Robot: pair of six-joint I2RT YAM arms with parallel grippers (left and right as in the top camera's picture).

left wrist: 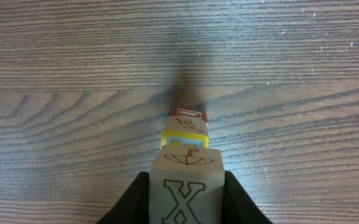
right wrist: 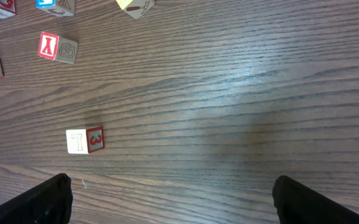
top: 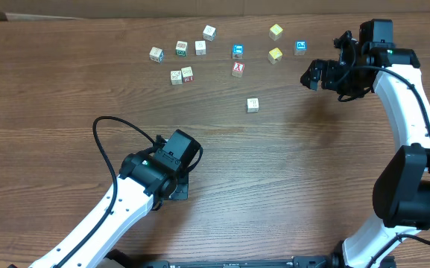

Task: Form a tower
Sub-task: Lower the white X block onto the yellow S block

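In the left wrist view my left gripper (left wrist: 185, 190) is shut on a pale wooden cube with a brown X (left wrist: 185, 198). That cube is the top of the tower (left wrist: 185, 134), a column one cube wide. Below it come a yellow-edged cube and a red-edged cube resting on the table. In the overhead view the left gripper (top: 172, 179) covers the tower. My right gripper (top: 315, 77) hangs open over the far right of the table. Nothing lies between the black fingertips (right wrist: 47, 198) of the right gripper (right wrist: 174, 202).
Several loose letter cubes lie scattered along the far side, among them a blue-faced one (top: 238, 51), a red-faced one (top: 238, 69) and two yellow ones (top: 276, 31). A single cube marked T (top: 253, 104) (right wrist: 84, 140) sits apart, nearer the middle.
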